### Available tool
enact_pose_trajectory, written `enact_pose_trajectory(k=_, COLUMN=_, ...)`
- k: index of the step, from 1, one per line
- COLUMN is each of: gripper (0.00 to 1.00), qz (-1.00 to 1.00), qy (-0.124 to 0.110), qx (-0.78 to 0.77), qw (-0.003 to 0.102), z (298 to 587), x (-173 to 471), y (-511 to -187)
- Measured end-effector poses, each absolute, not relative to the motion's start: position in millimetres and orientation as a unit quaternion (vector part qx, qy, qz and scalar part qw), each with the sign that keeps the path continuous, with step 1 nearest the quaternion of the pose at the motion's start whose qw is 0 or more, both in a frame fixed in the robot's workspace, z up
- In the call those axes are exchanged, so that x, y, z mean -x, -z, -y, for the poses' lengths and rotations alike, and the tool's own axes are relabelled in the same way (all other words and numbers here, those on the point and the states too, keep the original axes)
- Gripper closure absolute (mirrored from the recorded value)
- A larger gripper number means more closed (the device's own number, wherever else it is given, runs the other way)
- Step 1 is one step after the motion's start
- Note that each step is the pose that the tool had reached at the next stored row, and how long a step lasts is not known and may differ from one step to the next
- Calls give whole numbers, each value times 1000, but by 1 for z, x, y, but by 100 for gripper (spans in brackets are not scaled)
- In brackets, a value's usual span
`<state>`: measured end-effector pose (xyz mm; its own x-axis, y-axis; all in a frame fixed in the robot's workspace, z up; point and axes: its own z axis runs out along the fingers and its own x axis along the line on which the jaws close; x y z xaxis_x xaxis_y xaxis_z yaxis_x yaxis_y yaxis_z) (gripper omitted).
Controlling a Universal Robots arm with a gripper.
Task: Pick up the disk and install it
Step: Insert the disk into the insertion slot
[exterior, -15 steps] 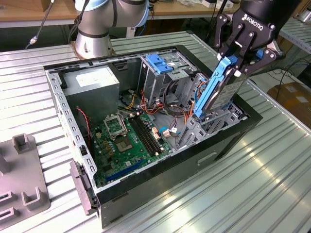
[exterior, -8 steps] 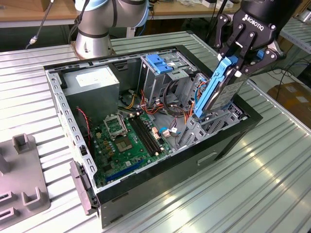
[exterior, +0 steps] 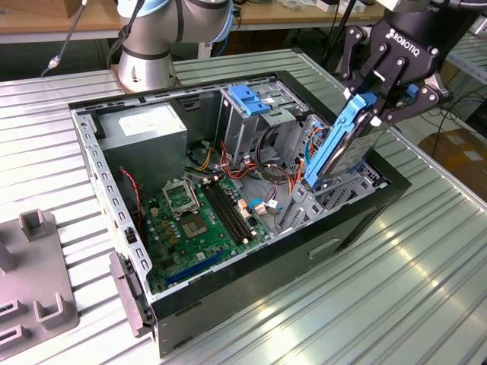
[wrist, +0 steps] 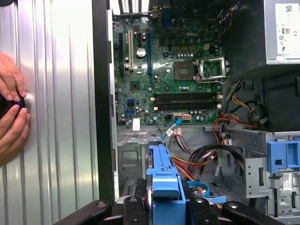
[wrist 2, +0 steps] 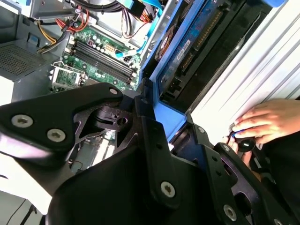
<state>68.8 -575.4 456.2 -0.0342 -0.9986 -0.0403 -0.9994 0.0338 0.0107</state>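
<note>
The disk (exterior: 342, 148), grey metal in a bright blue carrier, stands steeply tilted at the exterior view's right end of the open computer case (exterior: 228, 281). Its lower end reaches into the grey drive bay (exterior: 338, 194). My gripper (exterior: 373, 99) is shut on the disk's upper end from above. In the second wrist view, the disk (wrist 2: 197, 47) runs away from my gripper (wrist 2: 171, 122), its underside showing. The first wrist view shows the carrier's blue edge (wrist: 164, 183) between my black fingers (wrist: 199, 208).
Inside the case lie the green motherboard (exterior: 202, 217), cables, a power supply (exterior: 144, 129) and a tall drive cage with a blue bracket (exterior: 249, 99) on top. A person's hands (wrist: 11, 112) rest on the ribbed metal table beside the case. Grey fixtures (exterior: 30, 274) stand at the exterior view's left.
</note>
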Motion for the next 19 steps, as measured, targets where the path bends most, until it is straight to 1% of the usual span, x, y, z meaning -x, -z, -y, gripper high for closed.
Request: enact_pose_trajectory(k=19, gripper=63, qz=-715, qy=-18, qx=699, qw=11, z=575, x=-69, y=-447)
